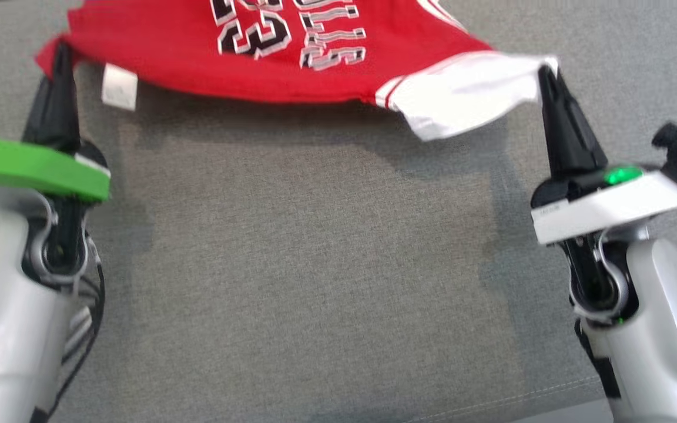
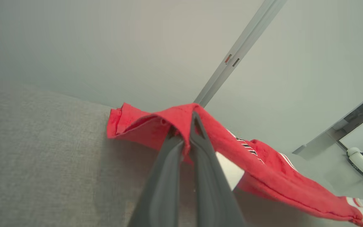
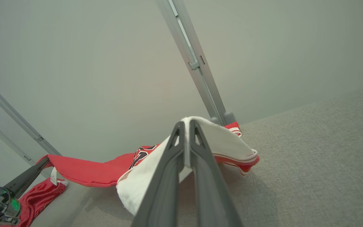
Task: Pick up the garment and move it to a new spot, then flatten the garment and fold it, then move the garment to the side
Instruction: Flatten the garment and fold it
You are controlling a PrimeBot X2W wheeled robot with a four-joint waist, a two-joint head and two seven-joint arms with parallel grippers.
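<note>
Garment carried between two grips, first step of the task. At the left, the left fingers (image 1: 61, 59) are clenched on a red corner of the garment (image 1: 197, 53); just to their right a white label (image 1: 119, 86) hangs from the near hem. The hem sags in a shallow arc across the middle, clear of the grey tabletop (image 1: 315, 264), on which it casts a shadow. The far part of the cloth, with its black-and-white lettering, runs past the top of the head view, so whether it trails on the surface cannot be told. At the right, the right fingers (image 1: 550, 82) are clenched on the white-trimmed corner. By this showing the pick-up is done and the move to a new spot is in hand; flattening, folding and the move aside are not yet begun. The next move calls for both arms to travel together with the hem taut, then to lower it onto bare surface and let go only once the cloth lies spread. Open room: a broad bare stretch of tabletop lies near of the hem, between the two arms. Edges: the wrist views show the tabletop's far edge close by the garment, with a pale wall and a metal post (image 3: 197, 72) behind, so little room is judged to lie on the far side
</note>
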